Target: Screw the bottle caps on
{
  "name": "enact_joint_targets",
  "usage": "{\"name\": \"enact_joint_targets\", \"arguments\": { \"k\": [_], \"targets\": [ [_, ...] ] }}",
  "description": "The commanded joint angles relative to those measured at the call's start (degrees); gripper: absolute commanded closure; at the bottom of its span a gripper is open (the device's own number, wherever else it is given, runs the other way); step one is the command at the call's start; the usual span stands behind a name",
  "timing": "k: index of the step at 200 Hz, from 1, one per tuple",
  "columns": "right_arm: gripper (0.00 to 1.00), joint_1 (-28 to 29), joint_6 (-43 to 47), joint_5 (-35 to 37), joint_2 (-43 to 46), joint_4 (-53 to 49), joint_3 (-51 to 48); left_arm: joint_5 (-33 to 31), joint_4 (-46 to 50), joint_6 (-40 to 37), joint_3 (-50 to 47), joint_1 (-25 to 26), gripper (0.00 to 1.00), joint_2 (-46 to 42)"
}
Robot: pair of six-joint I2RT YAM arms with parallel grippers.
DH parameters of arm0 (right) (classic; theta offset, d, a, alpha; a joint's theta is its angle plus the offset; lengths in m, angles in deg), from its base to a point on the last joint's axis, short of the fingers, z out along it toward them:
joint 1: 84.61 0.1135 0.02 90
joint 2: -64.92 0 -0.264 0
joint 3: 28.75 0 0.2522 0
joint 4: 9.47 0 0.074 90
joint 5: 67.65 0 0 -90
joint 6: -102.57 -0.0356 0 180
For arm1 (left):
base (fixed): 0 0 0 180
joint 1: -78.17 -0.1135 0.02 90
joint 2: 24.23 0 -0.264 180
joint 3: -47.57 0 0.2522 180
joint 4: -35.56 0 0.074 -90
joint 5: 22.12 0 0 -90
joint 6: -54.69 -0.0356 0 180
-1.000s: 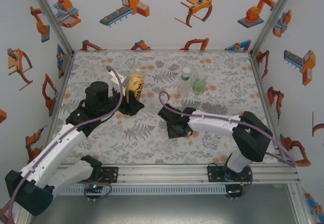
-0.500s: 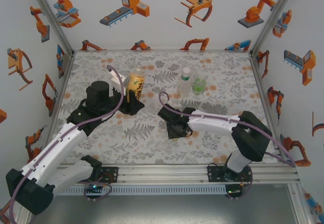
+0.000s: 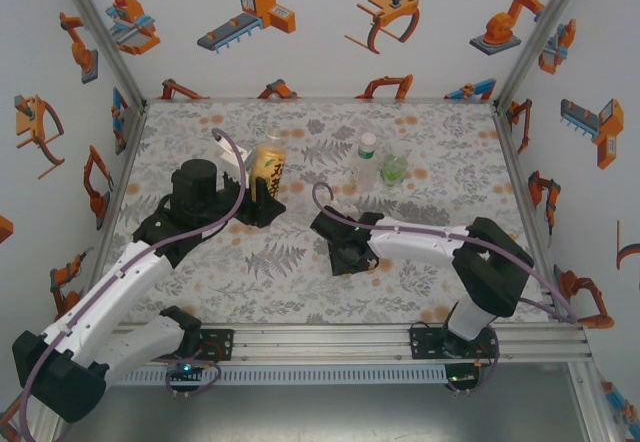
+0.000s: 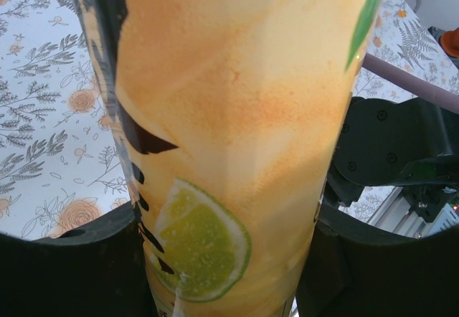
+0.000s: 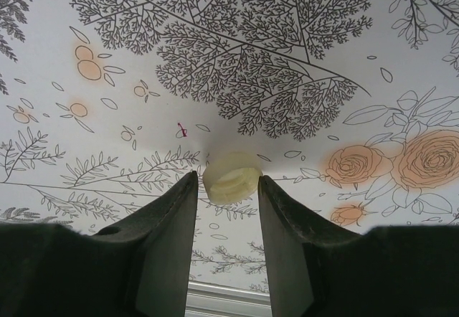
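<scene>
The right gripper (image 5: 228,188) pinches the pale yellow cap (image 5: 231,177) at its very fingertips, so it may slip out on lifting. The left gripper (image 3: 262,200) clamps the juice bottle (image 4: 237,116).

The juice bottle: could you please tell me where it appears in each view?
Top external: juice bottle, left of centre, in the left gripper.
Left wrist: juice bottle at centre, close up, between the fingers.
Right wrist: a cap on the floral cloth.
Shared landmark: the floral cloth.
</scene>
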Motion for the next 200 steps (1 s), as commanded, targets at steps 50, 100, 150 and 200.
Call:
{"name": "enact_joint_targets", "arguments": {
  "k": [50,100,150,200],
  "targets": [
    [0.63,0.29,1.07,-1.26,-2.59,0.12,1.31,-0.31,-1.47,1.01,0.39,-0.37,0.95,0.21],
    [0.78,-0.01,2.99,-2.54,-2.12,0.81,2.10,-0.75,-1.66,1.01,0.53,-0.37,0.95,0.71],
    [0.80,-5.21,2.93,-9.70,1.74,9.94,-4.54,-0.48,-1.04,0.57,1.46,-0.39,0.95,1.28],
    [0.69,-15.74,1.87,-12.92,12.03,14.88,-16.86,-0.32,-1.21,1.06,1.19,-0.49,0.95,1.29]
  ]
}}
